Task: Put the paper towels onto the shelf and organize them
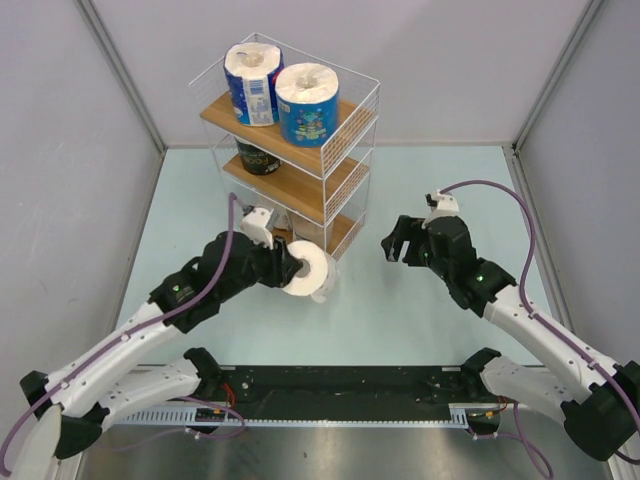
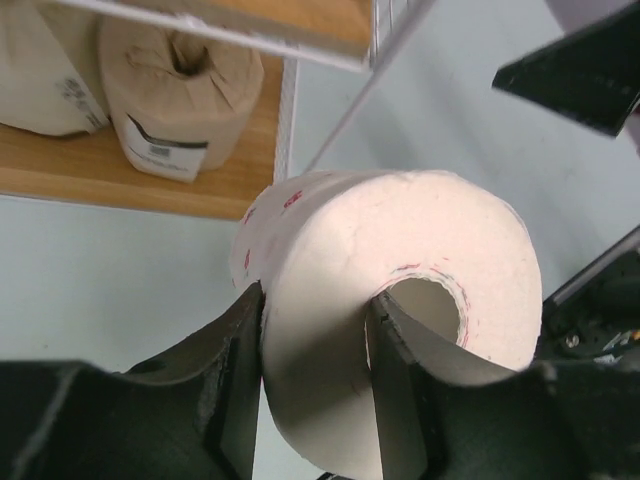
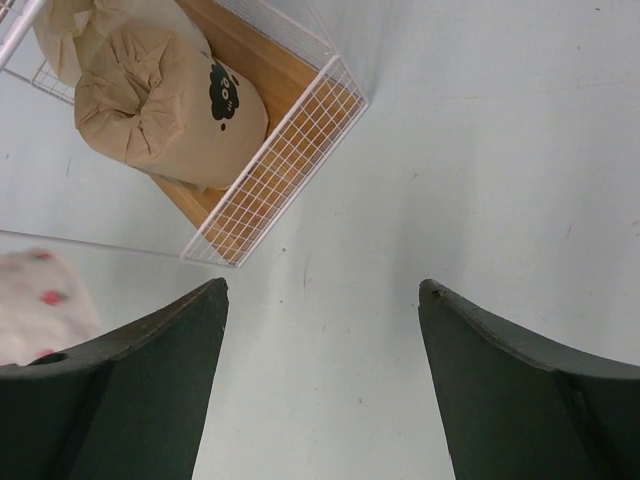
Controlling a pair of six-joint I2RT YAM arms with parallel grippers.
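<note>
My left pincer [image 2: 312,312] clamps the white dotted roll [image 2: 400,235]: one finger in its core, one outside; shelf [image 2: 200,190] just beyond.

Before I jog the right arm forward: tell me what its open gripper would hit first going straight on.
Probably the bottom wire corner of the shelf, in front of the tan-brown roll; only bare table lies between. Depth is unclear, so it may touch the table first.
</note>
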